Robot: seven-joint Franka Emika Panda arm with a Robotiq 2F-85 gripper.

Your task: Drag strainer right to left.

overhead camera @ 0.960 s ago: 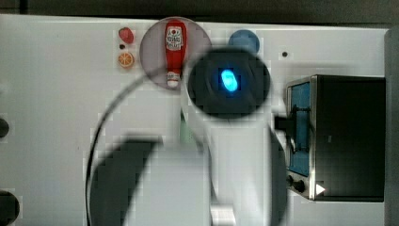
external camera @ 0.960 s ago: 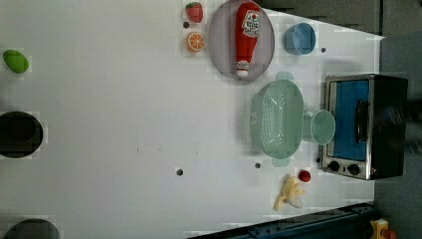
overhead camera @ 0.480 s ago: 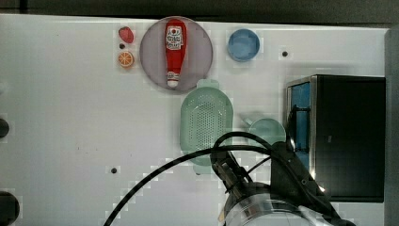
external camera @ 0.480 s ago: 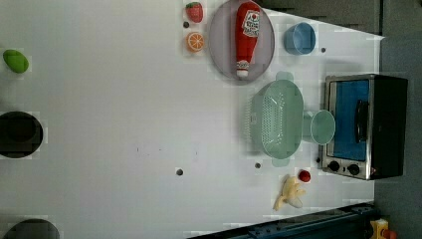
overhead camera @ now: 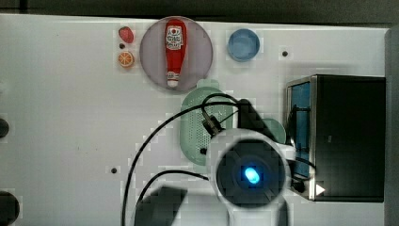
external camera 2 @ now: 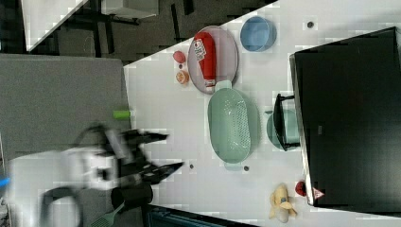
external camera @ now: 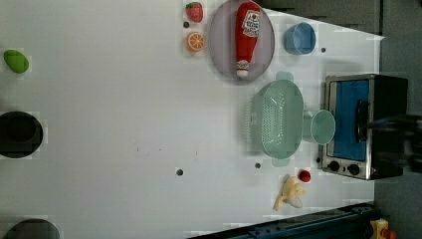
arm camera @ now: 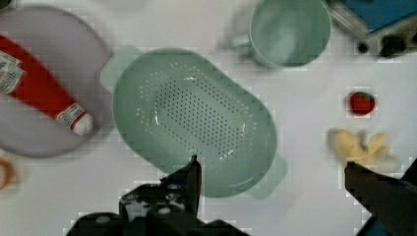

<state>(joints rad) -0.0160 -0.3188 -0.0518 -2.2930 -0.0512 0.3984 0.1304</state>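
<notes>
The pale mint-green perforated plastic strainer sits at the left view's right, between the grey plate with the ketchup bottle and the smooth green mug — not yet dragged. The gripper hovers above it, jaws spread wide, holding nothing — the whole drag remains.

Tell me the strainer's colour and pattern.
The strainer is pale mint green, with rows of small holes across its base; the wrist view shows it best.
</notes>
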